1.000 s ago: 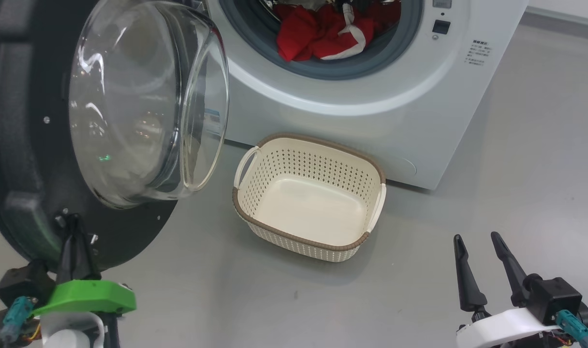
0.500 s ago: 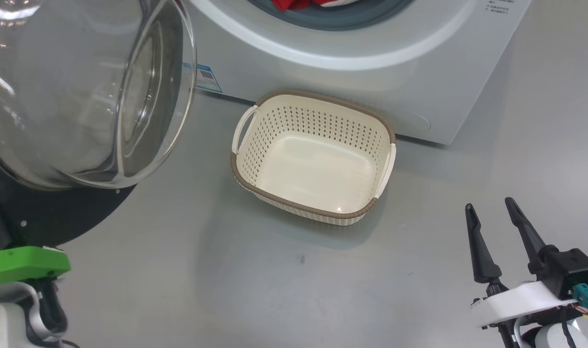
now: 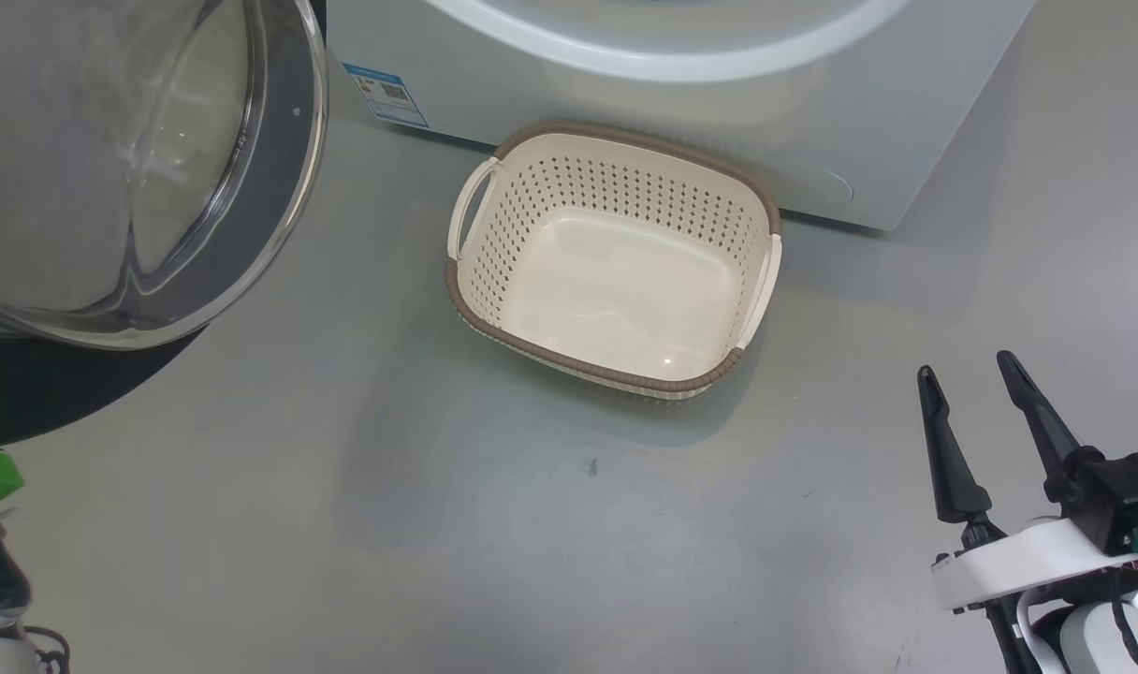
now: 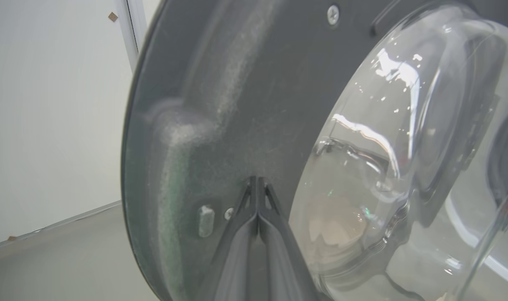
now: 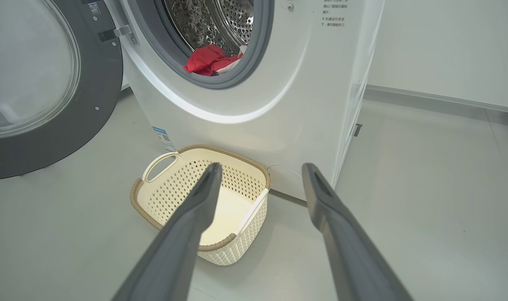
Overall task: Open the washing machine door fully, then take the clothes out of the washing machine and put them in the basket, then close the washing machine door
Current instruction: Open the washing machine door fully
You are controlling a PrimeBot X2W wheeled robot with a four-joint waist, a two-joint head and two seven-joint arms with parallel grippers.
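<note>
The washing machine door (image 4: pixel 220 104) stands open at the left, and its clear glass bowl (image 3: pixel 110 168) bulges toward me. My left gripper (image 4: pixel 257 180) is shut with nothing in it; its tips rest at the door's dark inner face beside the glass. The washing machine (image 5: pixel 304 83) is white, and red clothes (image 5: pixel 208 62) with white trim lie in its steel drum. The cream basket (image 3: pixel 625 139) sits on the floor right below the opening, with nothing in it. My right gripper (image 3: pixel 964 367) hangs open to the basket's right, above the floor, and points toward the basket (image 5: pixel 162 200).
Grey floor (image 3: pixel 438 524) stretches in front of the basket and to the right of the machine. A white wall with a skirting strip (image 5: pixel 438 98) runs behind the machine's right side. The open door takes up the room on the left.
The head view has shifted down and closer: the drum opening left the top edge and the left gripper slid off at the lower left. The door looks swung wider. The right gripper stays open.
</note>
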